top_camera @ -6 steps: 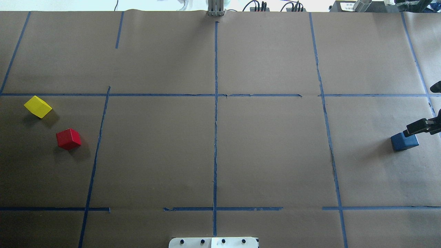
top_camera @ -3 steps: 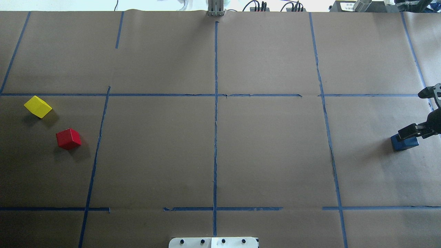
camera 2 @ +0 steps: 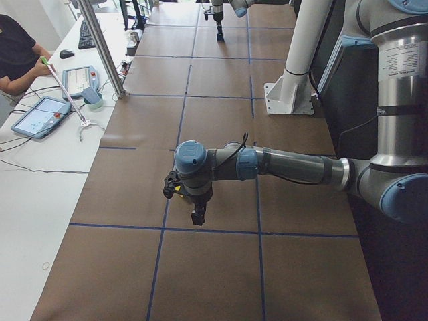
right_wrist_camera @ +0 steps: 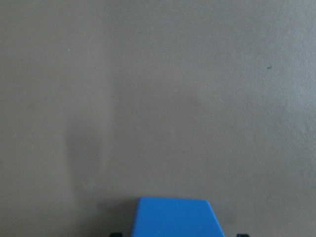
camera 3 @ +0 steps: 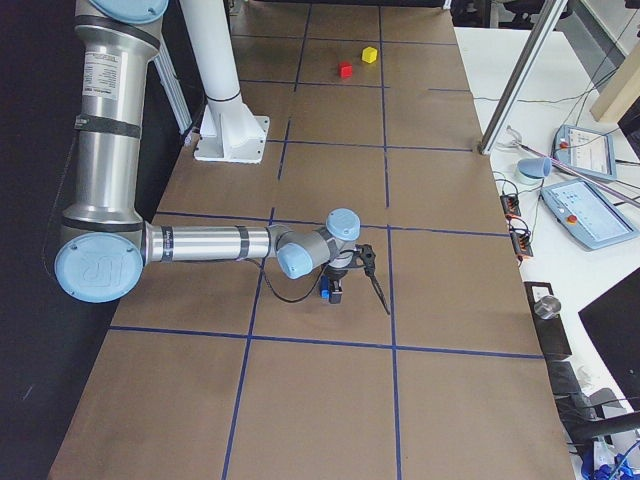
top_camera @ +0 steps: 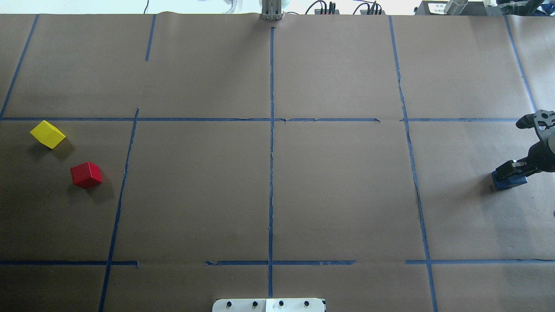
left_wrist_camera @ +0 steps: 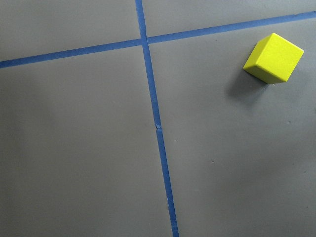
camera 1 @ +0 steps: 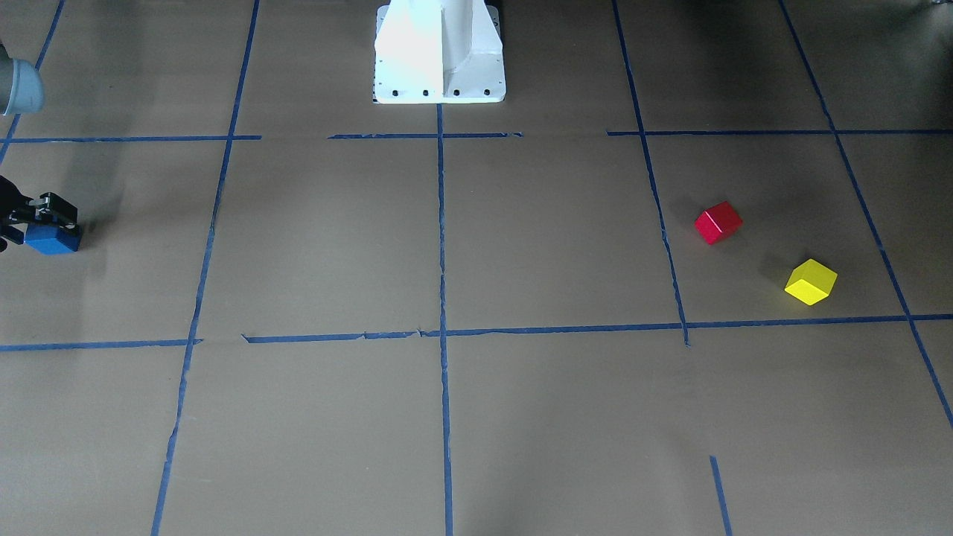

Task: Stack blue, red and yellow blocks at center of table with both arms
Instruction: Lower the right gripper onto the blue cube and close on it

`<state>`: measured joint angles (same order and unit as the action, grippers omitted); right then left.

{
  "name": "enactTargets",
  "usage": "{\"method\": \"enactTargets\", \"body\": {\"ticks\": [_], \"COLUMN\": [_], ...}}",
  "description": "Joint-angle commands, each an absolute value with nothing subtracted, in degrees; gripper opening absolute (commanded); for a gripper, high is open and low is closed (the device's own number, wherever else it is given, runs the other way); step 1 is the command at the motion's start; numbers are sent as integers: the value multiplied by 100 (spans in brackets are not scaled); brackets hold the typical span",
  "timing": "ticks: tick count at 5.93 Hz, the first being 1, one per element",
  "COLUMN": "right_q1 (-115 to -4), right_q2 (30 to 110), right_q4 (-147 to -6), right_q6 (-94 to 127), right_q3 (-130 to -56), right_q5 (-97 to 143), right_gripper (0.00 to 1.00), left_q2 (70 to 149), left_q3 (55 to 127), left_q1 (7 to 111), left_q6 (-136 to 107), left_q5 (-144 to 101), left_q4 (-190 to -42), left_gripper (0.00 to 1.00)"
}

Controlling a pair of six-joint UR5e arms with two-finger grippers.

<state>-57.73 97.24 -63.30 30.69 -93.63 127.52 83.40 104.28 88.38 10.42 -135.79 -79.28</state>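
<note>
The blue block (top_camera: 507, 182) sits at the table's far right, which is the far left in the front view (camera 1: 53, 241). My right gripper (top_camera: 511, 169) is low over it and open. The block (right_wrist_camera: 175, 217) lies between the fingertips (right_wrist_camera: 114, 234), with small gaps on both sides. The red block (top_camera: 86, 174) and the yellow block (top_camera: 47, 134) lie apart at the far left. My left gripper (camera 2: 198, 215) shows only in the exterior left view, pointing down near the yellow block (left_wrist_camera: 273, 58). I cannot tell whether it is open or shut.
Blue tape lines divide the brown paper table into squares, crossing at the centre (top_camera: 272, 120). The white robot base (camera 1: 439, 52) stands at the near edge. Operators' tablets (camera 2: 40, 114) and a metal post (camera 2: 103, 47) are beyond the far edge.
My right gripper has moved in from the view's right edge and come down over the blue block. The three blocks have not moved.
</note>
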Motion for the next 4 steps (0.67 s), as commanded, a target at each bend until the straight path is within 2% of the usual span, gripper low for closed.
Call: {"method": "enactTargets", "body": {"ticks": [1, 2, 4], "right_q1": [-5757, -5452, -4531], "right_q2": [9712, 9686, 8104], "right_q4": [-6346, -6415, -7027], "right_q6": [3076, 3563, 5687], "right_q3": [-9665, -10408, -10705], "right_q5": [12797, 12745, 12683], "right_gripper": [0, 0, 0], "left_q2": [8341, 8341, 8323], "left_q3": [10468, 10476, 10503], "left_q1": [8833, 8842, 8842], "left_q6": [1046, 1046, 1098], "left_q5": [-13579, -13579, -13579], "left_q4": [-7928, -7936, -7945], "left_gripper": [100, 100, 100]}}
